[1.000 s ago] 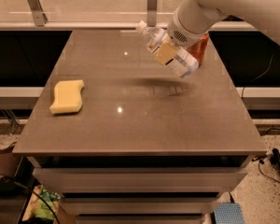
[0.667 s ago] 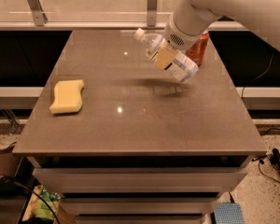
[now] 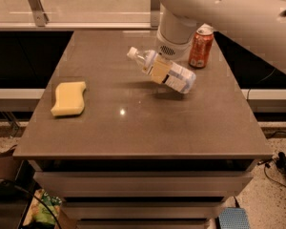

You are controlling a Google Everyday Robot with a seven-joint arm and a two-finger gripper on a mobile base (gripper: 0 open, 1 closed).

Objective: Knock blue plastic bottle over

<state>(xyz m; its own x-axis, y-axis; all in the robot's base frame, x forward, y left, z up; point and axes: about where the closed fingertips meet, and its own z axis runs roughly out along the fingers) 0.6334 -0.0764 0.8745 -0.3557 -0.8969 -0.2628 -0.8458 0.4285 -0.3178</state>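
Observation:
The blue plastic bottle [image 3: 174, 75] is clear with a white cap and a white label. It is tilted moderately, cap pointing up-left, and held just above the tabletop at centre right, with its shadow below it. My gripper [image 3: 160, 69] comes down from the white arm [image 3: 174, 32] and is shut around the bottle's middle. One tan finger [image 3: 158, 71] lies across the front of the bottle.
An orange-red soda can [image 3: 200, 47] stands upright just behind and to the right of the bottle. A yellow sponge [image 3: 68, 98] lies at the left side of the brown table [image 3: 133, 132]. A railing runs behind the table.
The gripper and the tilted bottle have moved lower and slightly left, toward the table's middle. The can and the sponge have not moved.

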